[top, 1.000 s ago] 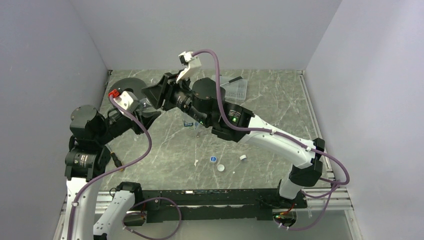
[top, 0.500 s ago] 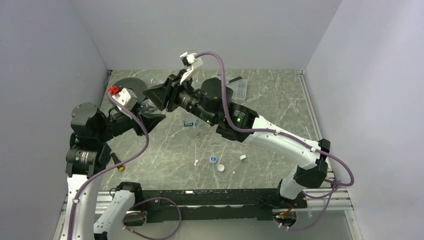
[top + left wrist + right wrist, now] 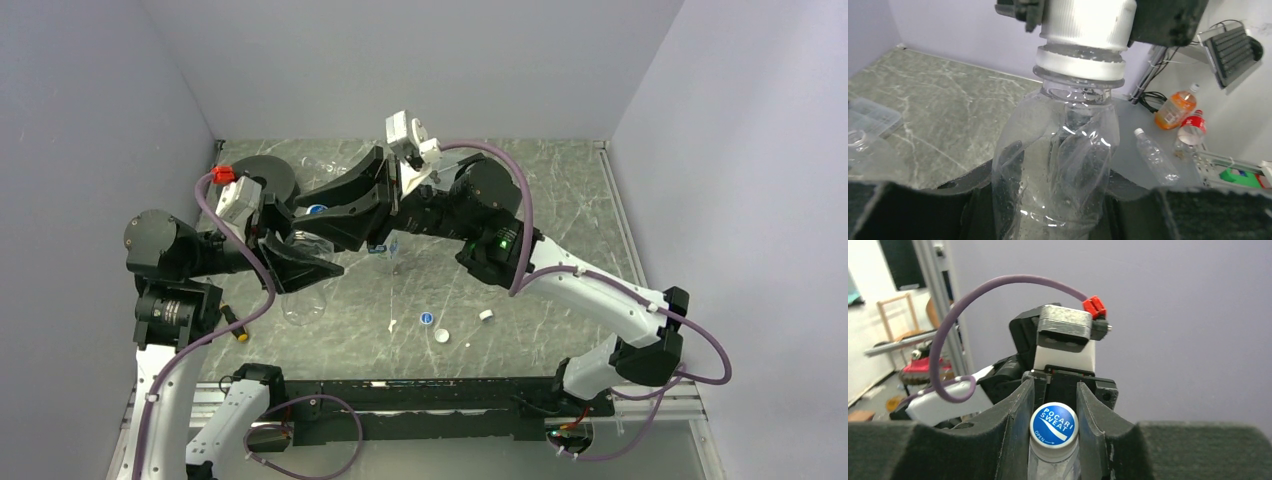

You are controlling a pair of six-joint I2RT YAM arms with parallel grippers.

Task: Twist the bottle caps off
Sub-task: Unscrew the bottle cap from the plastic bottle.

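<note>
Two arms meet above the left half of the table (image 3: 570, 190) in your overhead view. The left gripper (image 3: 300, 268) is clamped round the body of a clear bottle (image 3: 303, 306), held tilted off the surface. The right gripper (image 3: 322, 213) reaches in from the right and pinches its cap (image 3: 316, 210), whose blue top shows between the fingers. Three loose caps (image 3: 441, 336) lie on the table nearer the bases, well apart from both grippers, one showing blue and two white. From the left wrist you look up along the bottle. Its thin wall is dented with droplets inside, and the left fingers (image 3: 898, 210) press it from both sides at the bottom of the view. The white ribbed cap sits at the top above the neck ring, with the right gripper's black fingers (image 3: 1168, 20) tight against it on either side. A clear tray (image 3: 873, 115) lies on the table at the left of that view. From the right wrist you see the cap end-on, blue with "POCARI SWEAT" in white, squeezed between the two fingers (image 3: 1018, 430), both touching its rim. The left arm's wrist and a purple cable (image 3: 1018, 277) sit right behind it.
</note>
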